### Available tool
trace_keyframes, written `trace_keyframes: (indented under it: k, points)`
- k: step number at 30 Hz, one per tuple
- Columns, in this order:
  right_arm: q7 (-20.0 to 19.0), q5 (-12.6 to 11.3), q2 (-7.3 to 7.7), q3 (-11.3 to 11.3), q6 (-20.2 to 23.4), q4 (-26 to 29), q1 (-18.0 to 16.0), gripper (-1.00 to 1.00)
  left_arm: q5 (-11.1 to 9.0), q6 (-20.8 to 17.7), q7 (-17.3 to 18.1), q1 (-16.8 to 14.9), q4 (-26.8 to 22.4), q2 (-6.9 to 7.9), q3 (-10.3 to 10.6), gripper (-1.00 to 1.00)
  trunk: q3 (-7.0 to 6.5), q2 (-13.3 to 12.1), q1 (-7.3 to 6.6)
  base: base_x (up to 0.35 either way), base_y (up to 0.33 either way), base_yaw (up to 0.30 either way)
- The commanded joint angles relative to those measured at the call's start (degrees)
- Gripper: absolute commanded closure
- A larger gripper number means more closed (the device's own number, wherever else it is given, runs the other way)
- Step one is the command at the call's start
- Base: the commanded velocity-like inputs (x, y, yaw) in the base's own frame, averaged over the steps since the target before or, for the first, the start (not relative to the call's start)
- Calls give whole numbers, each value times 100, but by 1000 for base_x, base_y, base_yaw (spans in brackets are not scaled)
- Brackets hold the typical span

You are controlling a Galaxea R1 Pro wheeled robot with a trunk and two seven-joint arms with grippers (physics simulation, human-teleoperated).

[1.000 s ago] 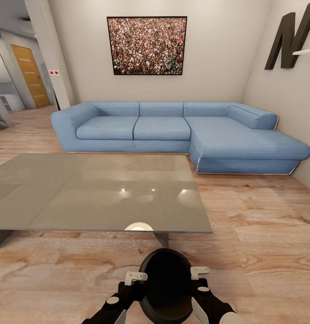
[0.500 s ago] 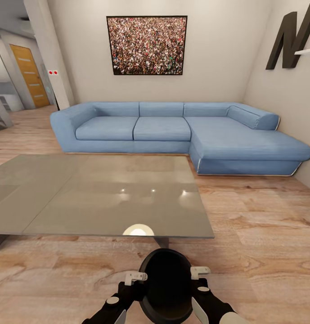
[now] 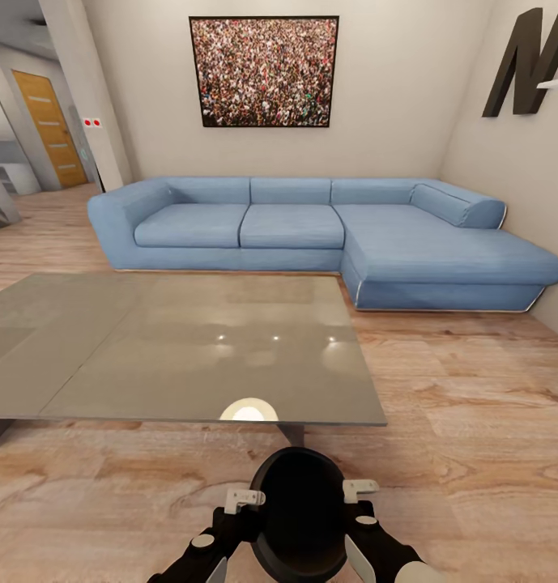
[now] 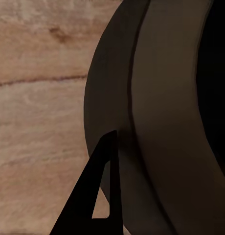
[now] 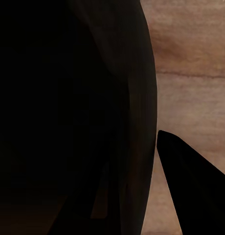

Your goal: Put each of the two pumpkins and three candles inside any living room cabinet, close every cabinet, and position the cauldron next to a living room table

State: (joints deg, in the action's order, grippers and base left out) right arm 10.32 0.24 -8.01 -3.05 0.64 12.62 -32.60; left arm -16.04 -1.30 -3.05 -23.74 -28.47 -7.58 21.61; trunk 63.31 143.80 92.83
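The black cauldron (image 3: 299,514) hangs low in front of me, over the wood floor, its dark opening facing up. My left gripper (image 3: 246,499) and right gripper (image 3: 358,491) clamp its rim from either side. In the left wrist view one dark finger (image 4: 100,188) lies against the cauldron's outer wall (image 4: 156,122). In the right wrist view a finger (image 5: 191,191) sits outside the cauldron's wall (image 5: 137,98). The grey glossy table (image 3: 173,348) stands just beyond the cauldron, its near edge a short gap away. Pumpkins, candles and cabinet are out of view.
A blue corner sofa (image 3: 311,231) lines the far wall under a framed crowd picture (image 3: 264,71). Open wood floor (image 3: 473,405) runs to the right of the table. A wooden door (image 3: 48,125) is at the far left, and dark wall letters (image 3: 526,61) hang at the upper right.
The whole view has shifted slightly, so the camera has moved; the table and sofa sit a little differently in the picture. The cauldron and both grippers keep the same pose.
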Motion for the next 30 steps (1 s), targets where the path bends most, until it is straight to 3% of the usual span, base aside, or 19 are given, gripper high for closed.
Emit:
trace_keyframes:
  k: [1,8,24,25,26,30]
  points:
    - [23,20,19,-46,7,10,1,100,-162,-13,323,-8,-88,10,-3,100,4,2,-2,0,0,0]
    - [23,20,19,-46,-1,6,0,100,-162,-11,314,-8,-88,10,-3,100,115,9,11,0,0,0]
    - [39,20,19,-42,-149,-5,-1,100,-171,229,279,-8,-88,10,1,100,115,9,11,0,0,0]
    - [40,20,19,-43,-146,-9,-1,-100,-171,228,279,-8,-88,12,1,100,115,9,11,0,0,0]
    - [40,20,19,-45,-137,-16,-1,-100,-171,227,279,-8,-88,15,1,-100,115,9,11,0,0,0]
    - [34,20,19,-46,-122,-30,-1,-100,-171,228,279,-8,-88,26,-1,-100,115,9,11,0,0,0]
